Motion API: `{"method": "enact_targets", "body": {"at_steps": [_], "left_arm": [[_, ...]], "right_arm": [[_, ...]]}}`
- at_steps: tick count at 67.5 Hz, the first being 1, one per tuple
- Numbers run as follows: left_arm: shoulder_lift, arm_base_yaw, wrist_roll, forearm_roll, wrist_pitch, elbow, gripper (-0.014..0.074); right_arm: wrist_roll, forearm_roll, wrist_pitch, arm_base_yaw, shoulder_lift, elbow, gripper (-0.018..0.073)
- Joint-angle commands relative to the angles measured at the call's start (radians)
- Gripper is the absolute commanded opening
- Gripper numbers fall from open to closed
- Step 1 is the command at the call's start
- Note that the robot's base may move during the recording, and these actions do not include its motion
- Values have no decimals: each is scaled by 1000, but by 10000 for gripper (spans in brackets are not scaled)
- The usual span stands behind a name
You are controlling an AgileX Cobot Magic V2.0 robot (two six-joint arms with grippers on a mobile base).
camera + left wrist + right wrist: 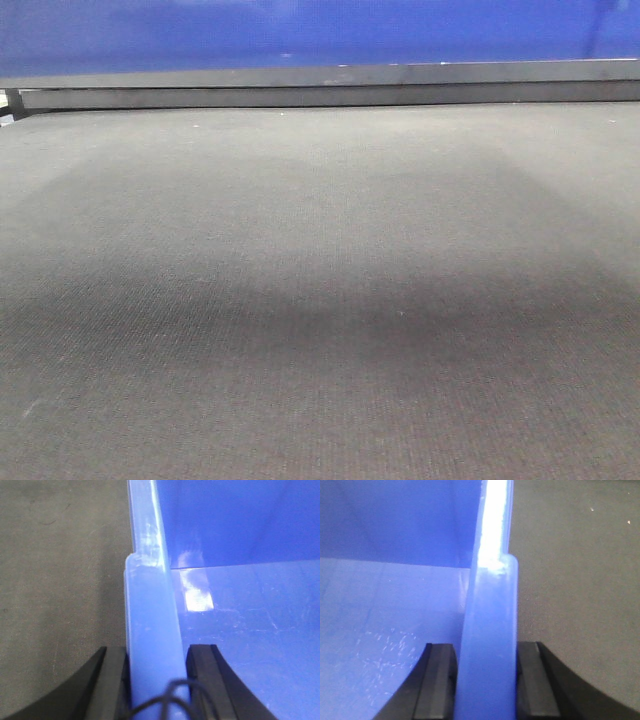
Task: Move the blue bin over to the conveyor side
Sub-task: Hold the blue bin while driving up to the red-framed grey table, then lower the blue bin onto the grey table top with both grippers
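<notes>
Left gripper (156,656) and right gripper (485,652) each pinch the rim of the blue bin (250,630) — uneven pulling could twist it free.

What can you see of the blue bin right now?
The blue bin is glossy bright-blue plastic with a smooth, lightly scuffed inner floor, plain walls and a thickened, paler top rim that steps wider partway. The left gripper and right gripper each clamp the rim, apparently on opposite sides, one finger inside, one outside. The dark grey woven belt lies just outside its wall. It looks empty where seen.
</notes>
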Motion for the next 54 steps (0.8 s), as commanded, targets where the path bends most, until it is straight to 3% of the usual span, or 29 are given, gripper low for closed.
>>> {"method": "enact_targets", "body": {"at_steps": [1,30,54], "left_arm": [[-18,-17,8,-48,-130,-19,-15],[-7,-17,15,-48,-229,-19,-15],[235,-13,15,-29,-311,-19,-15]], "right_arm": [[-19,30,-204,8,-18,-16,-72],[-19,30,-259,8,-10,-16,-72],[-19,30,-347,-23,194,-16,-72]]}}
